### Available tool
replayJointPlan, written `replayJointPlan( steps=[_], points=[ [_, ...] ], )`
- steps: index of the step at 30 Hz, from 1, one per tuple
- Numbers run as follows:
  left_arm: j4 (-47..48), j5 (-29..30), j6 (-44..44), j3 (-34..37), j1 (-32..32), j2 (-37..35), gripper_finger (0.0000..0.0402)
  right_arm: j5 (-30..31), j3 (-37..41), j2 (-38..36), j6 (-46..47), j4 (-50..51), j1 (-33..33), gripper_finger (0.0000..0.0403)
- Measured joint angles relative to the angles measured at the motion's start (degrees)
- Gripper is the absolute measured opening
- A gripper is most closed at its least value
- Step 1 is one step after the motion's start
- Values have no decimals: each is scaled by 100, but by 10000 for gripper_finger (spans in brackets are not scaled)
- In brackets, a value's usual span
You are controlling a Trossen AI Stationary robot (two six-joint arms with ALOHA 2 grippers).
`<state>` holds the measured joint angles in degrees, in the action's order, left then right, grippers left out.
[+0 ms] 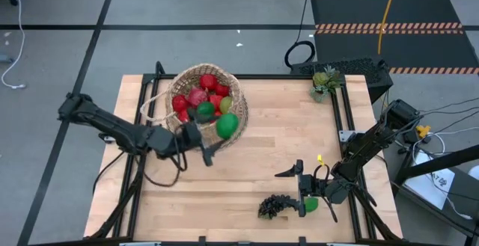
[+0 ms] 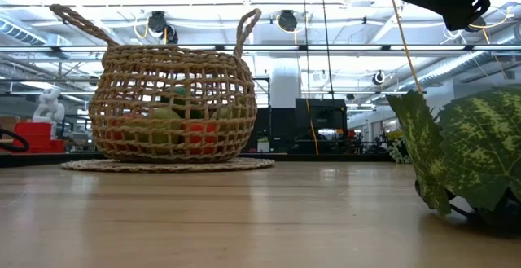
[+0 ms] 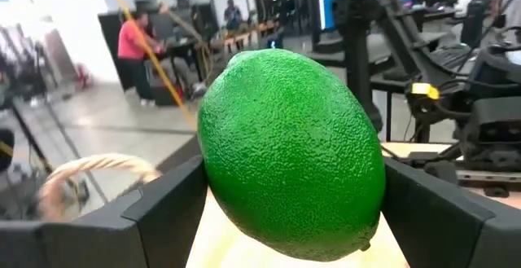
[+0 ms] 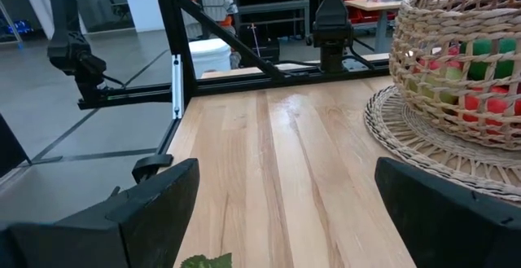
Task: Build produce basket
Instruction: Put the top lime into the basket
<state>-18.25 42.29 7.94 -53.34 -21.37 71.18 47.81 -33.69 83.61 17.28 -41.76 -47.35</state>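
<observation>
The round wicker basket (image 1: pixel 200 96) stands on a flat woven mat (image 2: pixel 167 164) at the table's far left of centre, holding red, pink and green toy fruits (image 1: pixel 200 96). My left gripper (image 1: pixel 221 130) reaches in from the left and is shut on a green lime (image 1: pixel 227 124) beside the basket's near-right rim. The dark grape bunch (image 1: pixel 275 205) with its green leaf (image 2: pixel 472 150) lies near the table's near edge. My right gripper (image 1: pixel 298 188) hangs open just above and right of the grapes. From its wrist view (image 4: pixel 277 211) I see bare tabletop and the basket (image 4: pixel 460 64). My left gripper pinches the lime (image 3: pixel 293 154) between its two fingers, one finger (image 3: pixel 167 207) on each long side (image 3: pixel 213 170) at about mid-length. The fingers come roughly level from the table's left. The lime is lifted clear of the table (image 3: pixel 399 248) below it.
A small green potted plant (image 1: pixel 324 81) stands at the table's far right corner. Black frame rails (image 1: pixel 346 115) run along the table's left and right sides. Bare wood lies between the basket and the grapes (image 1: pixel 284 137). People (image 3: pixel 134 44) are in the room beyond.
</observation>
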Motion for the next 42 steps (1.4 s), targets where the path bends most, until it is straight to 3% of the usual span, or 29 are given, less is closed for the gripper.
replayJointPlan(
  steps=[9,19,27,42],
  points=[
    [2828,76,-1012,-475,849,-932,335,0,0,-2,-1,-1,0,367],
    [4573,-1,-1495,-664,2566,-804,335,2,0,-2,0,-4,0,367],
    [5000,-714,-1864,-663,3499,-313,335,3,0,-2,6,-6,0,367],
    [5011,-800,-2303,-660,4163,626,335,5,0,-2,111,-6,0,367]
  ],
)
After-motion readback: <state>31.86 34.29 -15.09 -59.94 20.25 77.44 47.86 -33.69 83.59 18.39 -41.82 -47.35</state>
